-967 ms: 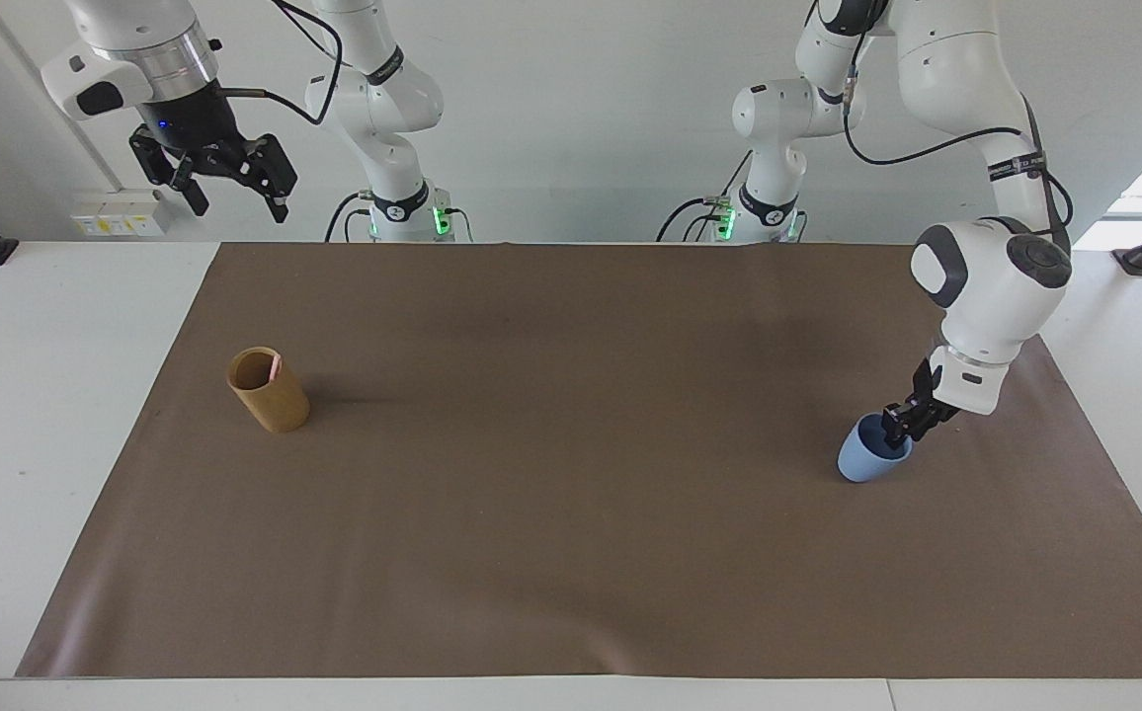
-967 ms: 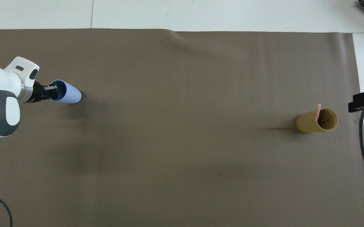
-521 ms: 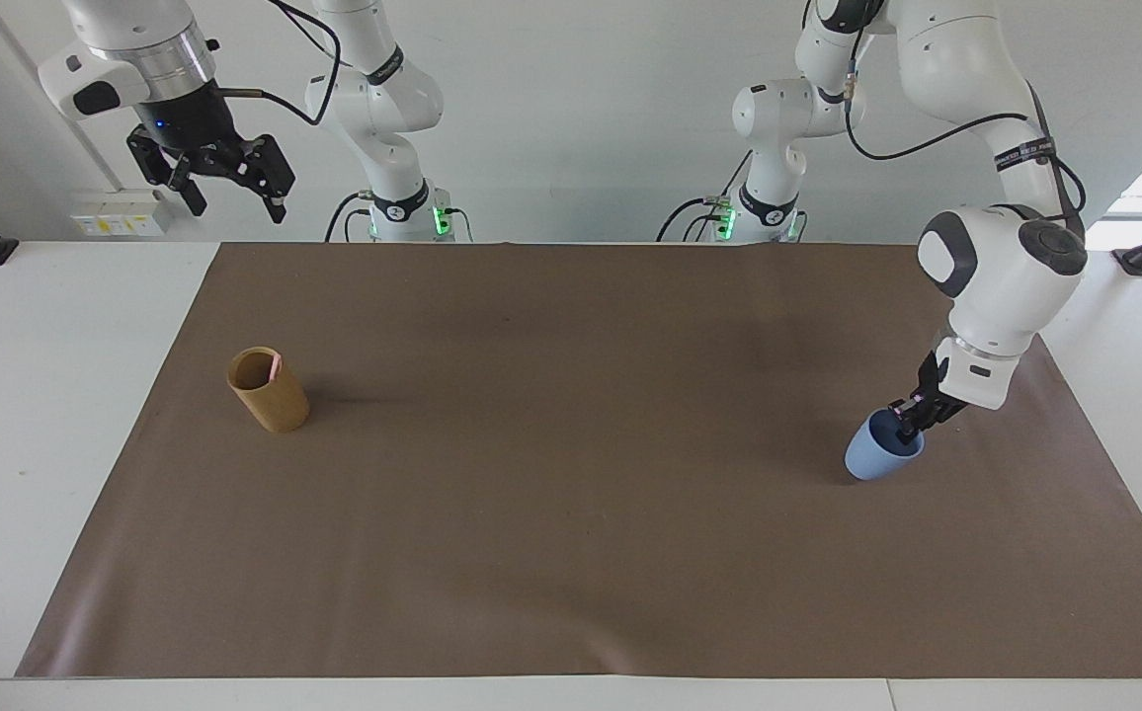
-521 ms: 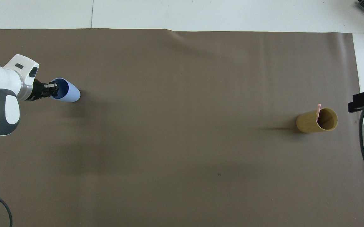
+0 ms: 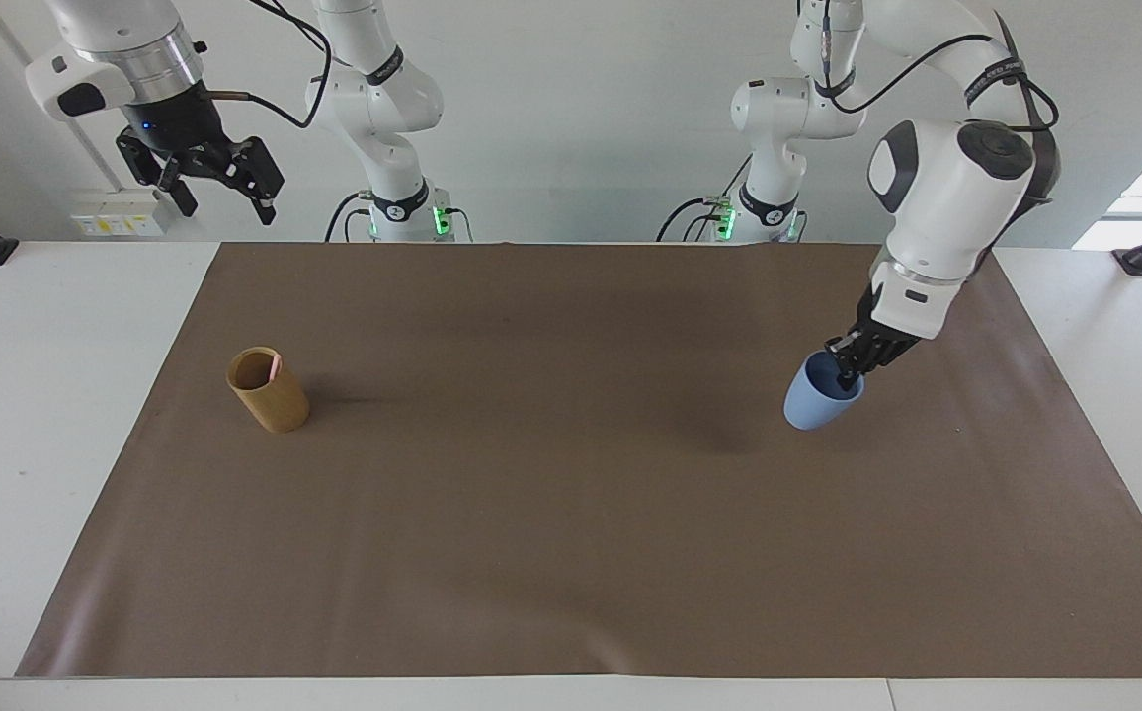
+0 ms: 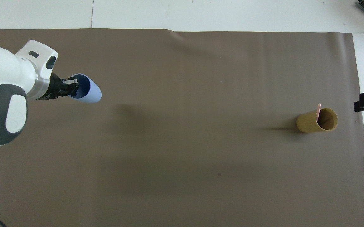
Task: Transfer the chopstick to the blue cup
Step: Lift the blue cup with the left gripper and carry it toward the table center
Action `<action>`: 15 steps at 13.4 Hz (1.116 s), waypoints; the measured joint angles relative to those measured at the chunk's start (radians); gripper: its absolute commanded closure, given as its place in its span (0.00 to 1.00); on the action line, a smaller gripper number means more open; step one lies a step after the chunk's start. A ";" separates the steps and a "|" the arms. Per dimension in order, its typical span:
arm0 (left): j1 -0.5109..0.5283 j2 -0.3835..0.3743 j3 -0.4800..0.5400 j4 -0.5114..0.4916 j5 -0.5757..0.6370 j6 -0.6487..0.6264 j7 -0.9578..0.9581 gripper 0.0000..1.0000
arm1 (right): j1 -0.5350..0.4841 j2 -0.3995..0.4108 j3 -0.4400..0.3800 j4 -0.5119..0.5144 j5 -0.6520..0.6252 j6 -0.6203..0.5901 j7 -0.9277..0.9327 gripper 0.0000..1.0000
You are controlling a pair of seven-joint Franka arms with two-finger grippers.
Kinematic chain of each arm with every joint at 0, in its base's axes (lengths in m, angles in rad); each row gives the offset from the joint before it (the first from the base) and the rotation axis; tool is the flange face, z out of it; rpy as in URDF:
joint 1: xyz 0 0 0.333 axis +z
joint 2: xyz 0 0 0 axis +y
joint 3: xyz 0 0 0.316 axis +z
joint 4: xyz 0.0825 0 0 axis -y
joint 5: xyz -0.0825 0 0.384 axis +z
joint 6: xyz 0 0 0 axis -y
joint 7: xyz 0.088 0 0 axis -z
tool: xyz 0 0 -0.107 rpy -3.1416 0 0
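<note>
Chopstick (image 5: pixel 276 366), a thin pale-pink stick, stood inside the tall tan-brown cylindrical holder (image 5: pixel 269 389) toward the right arm's end of the brown mat (image 5: pixel 571 553) on the worktop, only its tip showing above the rim where it leaned. Nothing else could be seen in that holder. The small matte light-blue cup (image 5: pixel 821 399) was off the mat at the left arm's end, carried tilted by the left pincer (image 5: pixel 845 367), which was clamped on the cup's rim with one finger inside the mouth. Its shadow lay apart from it on the mat, so it was plainly lifted. The cup looked empty. My guess was that the cup was being brought toward the middle to shorten the chopstick's trip. The right pincer (image 5: pixel 216 185) hung high with its fingers spread wide, holding nothing and waiting.
</note>
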 measured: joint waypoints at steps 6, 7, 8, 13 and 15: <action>-0.263 0.034 -0.001 -0.009 0.027 0.036 -0.279 1.00 | 0.000 0.000 0.001 0.000 0.000 0.000 0.000 0.00; -0.305 0.056 -0.001 -0.010 0.040 0.061 -0.324 1.00 | 0.000 0.000 0.001 0.000 0.000 0.000 0.000 0.00; -0.343 0.079 -0.001 -0.011 0.052 0.088 -0.361 1.00 | 0.000 0.000 0.001 0.000 0.000 0.000 0.000 0.00; -0.472 0.173 -0.001 -0.010 0.124 0.165 -0.484 1.00 | 0.000 0.000 0.002 0.000 0.000 0.000 0.000 0.00; -0.486 0.187 -0.001 -0.010 0.125 0.181 -0.484 1.00 | 0.000 0.000 0.002 0.000 0.000 0.000 0.000 0.00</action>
